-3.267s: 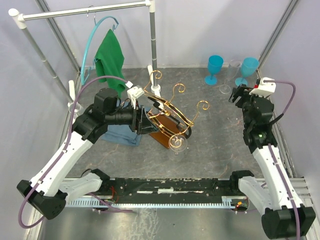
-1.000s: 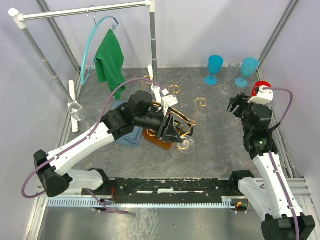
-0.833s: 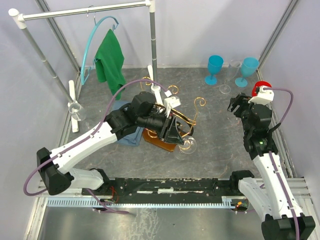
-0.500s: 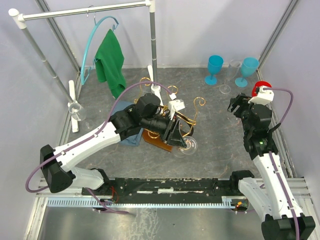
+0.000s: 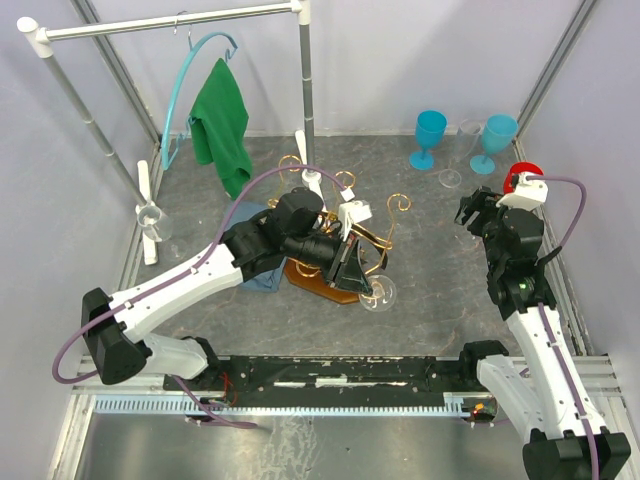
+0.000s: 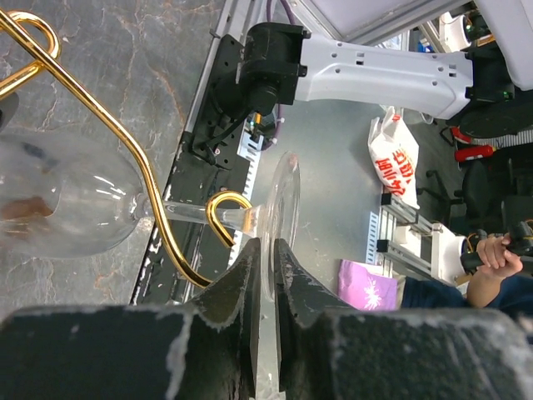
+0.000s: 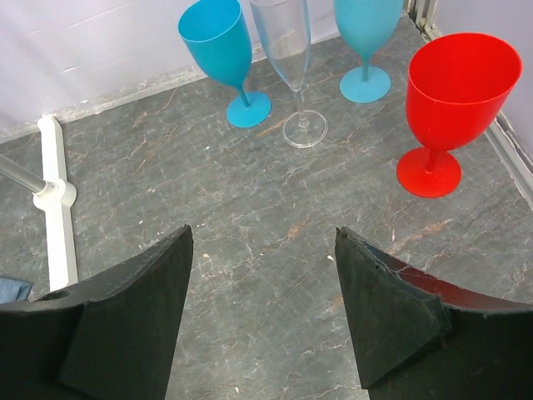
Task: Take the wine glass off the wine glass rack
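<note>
The wine glass rack [image 5: 397,207] is gold wire with curled ends on a brown wooden base [image 5: 318,284] at mid-table. A clear wine glass [image 5: 379,293] hangs at its near end, its stem in the gold wire [image 6: 151,188]. In the left wrist view the bowl [image 6: 71,202] lies left and the round foot [image 6: 281,200] stands edge-on. My left gripper [image 5: 360,279] [image 6: 268,244] is shut on the rim of that foot. My right gripper [image 5: 472,206] [image 7: 263,237] hovers open over bare floor at the right, holding nothing.
Two blue glasses [image 7: 220,42] [image 7: 366,33], a clear flute [image 7: 287,50] and a red glass [image 7: 454,92] stand at the back right. A green cloth [image 5: 222,118] hangs on the white clothes rail [image 5: 170,22] at the back left. Blue fabric [image 5: 256,274] lies beside the rack's base.
My left arm has slid right along the rack to the hanging glass, and its jaws have closed on the glass's foot. The right arm has moved a little toward the front and down.
</note>
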Robot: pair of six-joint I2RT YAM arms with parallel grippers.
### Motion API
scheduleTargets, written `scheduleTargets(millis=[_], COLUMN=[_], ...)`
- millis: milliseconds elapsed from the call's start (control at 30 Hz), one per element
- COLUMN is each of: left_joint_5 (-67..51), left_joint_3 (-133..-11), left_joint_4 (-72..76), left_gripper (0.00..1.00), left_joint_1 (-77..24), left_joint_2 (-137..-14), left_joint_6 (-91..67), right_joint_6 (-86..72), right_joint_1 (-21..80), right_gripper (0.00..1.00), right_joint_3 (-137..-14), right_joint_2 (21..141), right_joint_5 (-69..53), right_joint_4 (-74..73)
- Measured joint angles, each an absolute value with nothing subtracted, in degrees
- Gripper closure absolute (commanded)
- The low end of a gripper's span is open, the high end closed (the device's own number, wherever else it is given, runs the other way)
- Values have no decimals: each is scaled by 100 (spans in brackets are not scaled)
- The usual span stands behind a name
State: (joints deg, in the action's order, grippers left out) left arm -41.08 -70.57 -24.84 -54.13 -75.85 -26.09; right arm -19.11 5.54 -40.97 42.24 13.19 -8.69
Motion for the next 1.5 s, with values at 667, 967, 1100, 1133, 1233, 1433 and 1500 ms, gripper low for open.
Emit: scheduleTargets(millis=[667, 967, 1100, 1133, 1233, 1433, 1500], left_joint_5=[-3708, -3258, -3140, -3114, -3046, -3050, -3052], left_joint_3=[-7413, -7797, -8005, -8044, -8184, -8232, -8208], left_joint_4=[-3258, -3948, -4209, -4252, -4429, -4491, -4486], left_gripper=[86, 88, 89, 89, 88, 88, 88], left_joint_1=[-5448, -5457, -5452, -5443, -5424, -5395, -5395], left_joint_2=[-7579, -7537, -7540, -7540, -7542, -7531, -7509], left_joint_6=[-2523, -2287, -2231, -2224, -2217, -2215, -2215], right_joint_6=[-1925, -1925, -1925, -1925, -1922, -1925, -1925], right_joint_1=[554, 554, 554, 554, 554, 554, 554], right_gripper=[22, 22, 22, 22, 22, 22, 22], right_joint_3=[-4095, -4095, -4095, -4095, -4095, -4095, -4095], right_joint_2=[4193, 4195, 4195, 4193, 4193, 4204, 4219], right_joint_5=[1321, 1321, 1341, 1345, 1363, 1363, 1365], right_joint_4=[-875, -884, -904, -910, -917, -917, -917])
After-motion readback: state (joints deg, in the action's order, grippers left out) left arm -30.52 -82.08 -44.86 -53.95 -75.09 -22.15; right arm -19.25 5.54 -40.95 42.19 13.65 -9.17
